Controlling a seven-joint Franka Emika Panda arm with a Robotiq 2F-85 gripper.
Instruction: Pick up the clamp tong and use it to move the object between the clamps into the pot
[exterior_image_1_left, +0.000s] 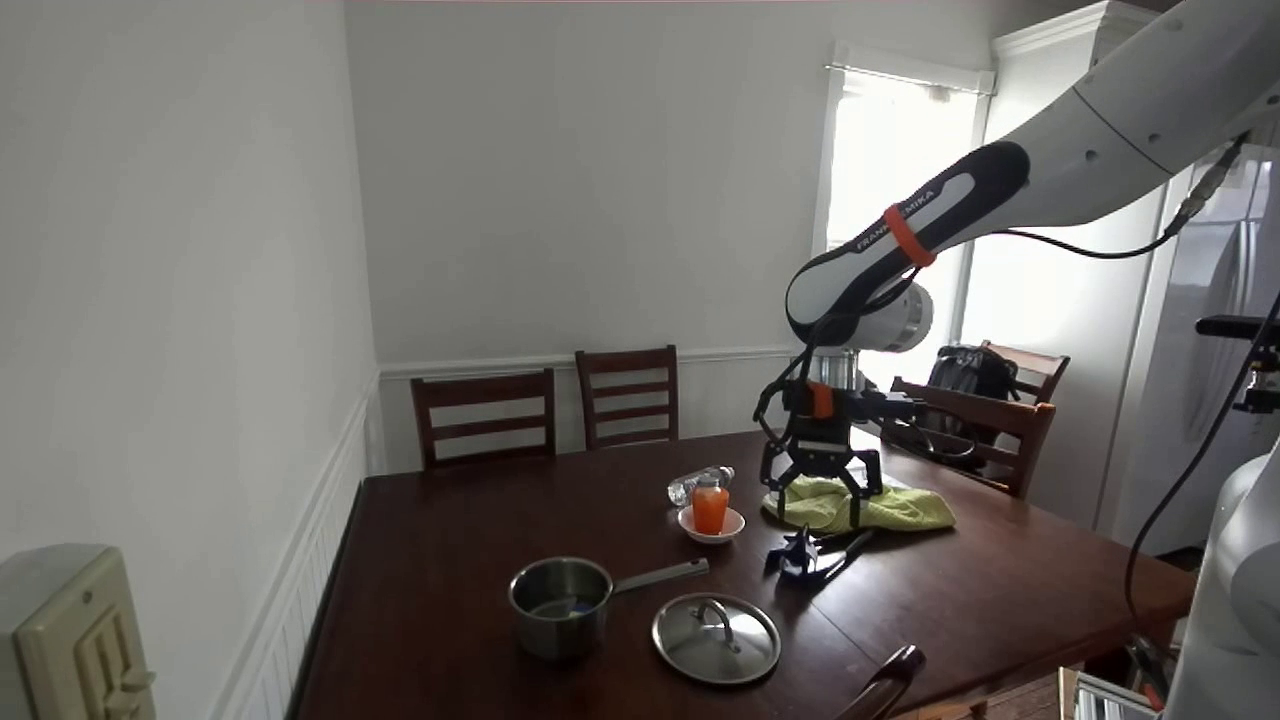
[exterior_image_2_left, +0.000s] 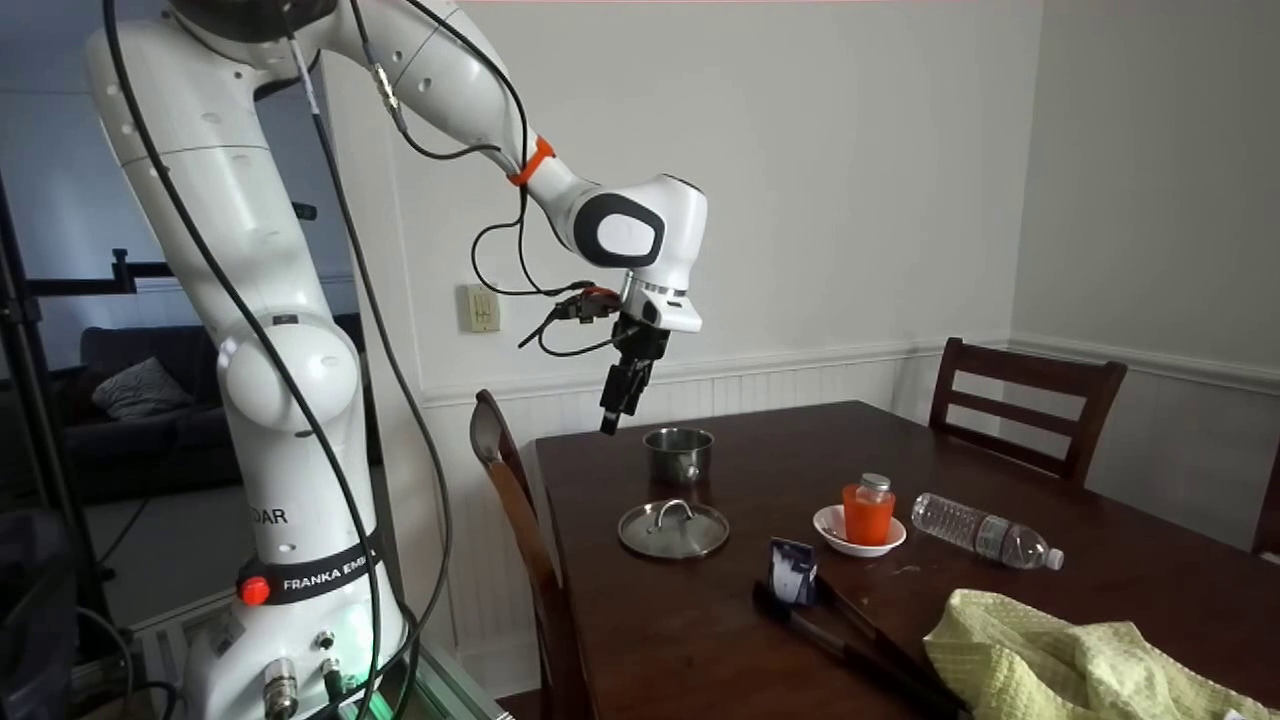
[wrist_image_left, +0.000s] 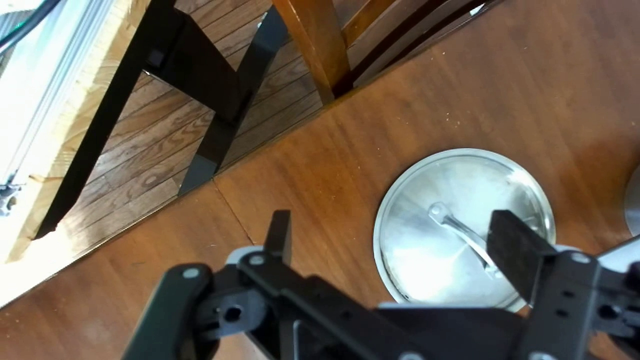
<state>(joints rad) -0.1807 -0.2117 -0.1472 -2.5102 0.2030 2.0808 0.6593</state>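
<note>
The clamp tong (exterior_image_2_left: 850, 650), long, black and two-armed, lies on the table, with one end by the yellow-green cloth. It also shows in an exterior view (exterior_image_1_left: 846, 560). A small dark blue and white packet (exterior_image_2_left: 793, 572) stands between its tips; it also shows there (exterior_image_1_left: 799, 553). The steel pot (exterior_image_1_left: 560, 625) stands upright past the lid, its handle sticking out sideways; it shows in both exterior views (exterior_image_2_left: 680, 458) and barely at the wrist view's right edge (wrist_image_left: 633, 202). My gripper (wrist_image_left: 390, 227) (exterior_image_1_left: 818, 508) is open and empty, in the air above the table, away from the tong.
The steel lid (wrist_image_left: 425, 260) lies beside the pot, below my gripper in the wrist view. An orange cup (exterior_image_2_left: 867, 520) on a white dish, a clear bottle (exterior_image_2_left: 975, 528) and the cloth (exterior_image_2_left: 1060, 650) are on the table. A chair (wrist_image_left: 320, 50) stands at the table's edge.
</note>
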